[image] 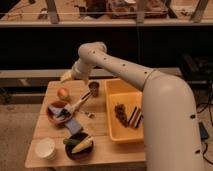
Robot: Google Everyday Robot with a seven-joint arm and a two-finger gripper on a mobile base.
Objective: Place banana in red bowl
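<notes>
Robot test lab (one wooden table [98, 128], yellow bin [125, 96]); gripper [70, 76] above its far-left corner.

We see a table [95, 125] w/ a bin [125, 95] on its right half; small items lie in the bin. Left of the bin sits the rear cup [93, 89], w/ a round fruit [63, 93] further left. The left bowl [50, 111] sits in front of the fruit. Nr the front edge, the front bowl [77, 156] holds the banana [84, 145] & a veg [70, 141] beside it. The front cup [46, 148] is left of that bowl. The gripper [66, 76] hangs over the table's back-left, behind the fruit.

High view, end effector [69, 76] at table [100, 127] back-left
</notes>
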